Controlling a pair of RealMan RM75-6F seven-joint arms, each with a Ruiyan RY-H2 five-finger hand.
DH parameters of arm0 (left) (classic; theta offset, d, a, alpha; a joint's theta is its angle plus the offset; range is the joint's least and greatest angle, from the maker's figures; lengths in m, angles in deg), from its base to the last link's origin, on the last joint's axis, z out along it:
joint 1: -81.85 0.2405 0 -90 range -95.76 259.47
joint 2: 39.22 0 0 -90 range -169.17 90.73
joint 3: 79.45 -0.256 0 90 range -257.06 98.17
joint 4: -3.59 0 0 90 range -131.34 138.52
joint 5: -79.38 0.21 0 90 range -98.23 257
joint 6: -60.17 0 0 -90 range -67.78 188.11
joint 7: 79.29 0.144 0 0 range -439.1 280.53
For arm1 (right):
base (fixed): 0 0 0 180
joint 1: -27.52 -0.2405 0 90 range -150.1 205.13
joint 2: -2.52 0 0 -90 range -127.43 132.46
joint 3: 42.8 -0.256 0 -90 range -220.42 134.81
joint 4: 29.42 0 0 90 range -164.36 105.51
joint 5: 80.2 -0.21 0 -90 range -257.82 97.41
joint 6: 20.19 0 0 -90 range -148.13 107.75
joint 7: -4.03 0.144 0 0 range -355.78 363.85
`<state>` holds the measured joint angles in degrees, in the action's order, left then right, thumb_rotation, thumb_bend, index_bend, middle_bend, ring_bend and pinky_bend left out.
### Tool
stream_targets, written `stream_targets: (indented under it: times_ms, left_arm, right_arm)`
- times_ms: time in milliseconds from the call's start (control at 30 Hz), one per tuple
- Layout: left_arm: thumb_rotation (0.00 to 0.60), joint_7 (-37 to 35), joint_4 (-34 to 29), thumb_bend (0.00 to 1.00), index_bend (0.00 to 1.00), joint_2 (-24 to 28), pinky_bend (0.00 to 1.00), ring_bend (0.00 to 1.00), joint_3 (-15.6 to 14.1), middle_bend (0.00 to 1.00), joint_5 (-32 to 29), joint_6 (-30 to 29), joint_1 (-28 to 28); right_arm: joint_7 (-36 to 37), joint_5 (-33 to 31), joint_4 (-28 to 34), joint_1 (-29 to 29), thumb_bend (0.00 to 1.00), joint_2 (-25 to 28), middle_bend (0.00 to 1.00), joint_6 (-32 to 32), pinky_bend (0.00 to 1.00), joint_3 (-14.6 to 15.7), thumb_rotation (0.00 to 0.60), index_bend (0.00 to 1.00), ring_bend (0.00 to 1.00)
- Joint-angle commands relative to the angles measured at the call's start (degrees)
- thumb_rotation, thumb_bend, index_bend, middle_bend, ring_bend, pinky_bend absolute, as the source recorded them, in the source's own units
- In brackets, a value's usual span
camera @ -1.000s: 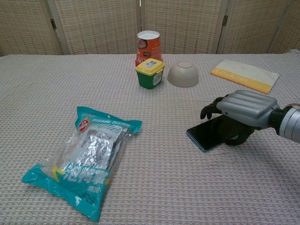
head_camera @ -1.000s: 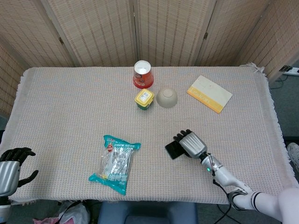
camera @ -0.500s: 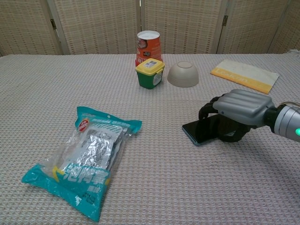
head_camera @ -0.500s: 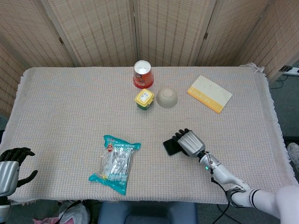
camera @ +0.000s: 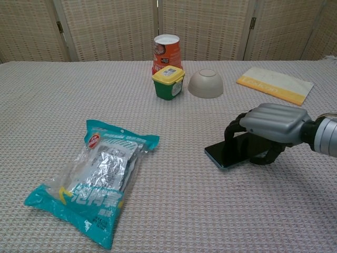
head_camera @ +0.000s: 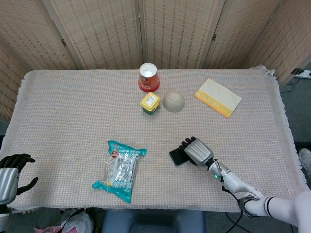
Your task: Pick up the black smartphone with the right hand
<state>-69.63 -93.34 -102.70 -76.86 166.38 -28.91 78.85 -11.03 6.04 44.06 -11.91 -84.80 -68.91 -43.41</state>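
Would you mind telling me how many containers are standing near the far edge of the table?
3: a red cup farthest back, a yellow-lidded green jar just in front of it, and an upturned beige bowl right of the jar. None seems hidden.

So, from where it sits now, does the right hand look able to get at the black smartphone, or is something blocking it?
Probably yes. The right hand is arched over the black smartphone, fingers curled around its far end, with nothing between them. The snack bag and bowl lie well clear. Whether the phone is gripped firmly, I cannot tell.
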Motion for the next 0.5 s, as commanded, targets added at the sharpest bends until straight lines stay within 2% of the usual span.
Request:
stream_targets:
  times_ms: [33,167,233,500]
  left_arm:
    - [0.600,-0.2,0.1,0.20,0.40,0.0,0.26,0.27,0.0,0.33,0.0,-0.1,0.1]
    - [0.600,-0.6,0.4,0.20,0.40,0.1,0.26,0.27,0.0,0.33,-0.1,-0.2,0.2]
    - [0.600,-0.7,0.5,0.20,0.40,0.0,0.26,0.27,0.0,0.33,-0.1,-0.2,0.2]
    - [0.600,-0.2,0.0,0.20,0.40,0.0,0.26,0.27,0.0,0.33,0.2,-0.1,0.0]
  right_arm:
    - [0.5,-0.8,4.5,-0.1,0.51,3.3,0.33,1.1,0.30,0.6,0.600,0.34,0.21]
    - [2.4,-2.2,11.1,-0.6,0.54,8.9,0.34,4.3,0.30,1.5,0.600,0.35,0.21]
    - [2.2,-2.6,12.4,-0.7,0.54,10.2,0.34,4.2,0.30,1.3,0.600,0.35,0.21]
    - [0.4,-5.5,10.0,-2.0,0.54,7.6,0.35,4.3,0.30,-1.1,0.600,0.35,0.22]
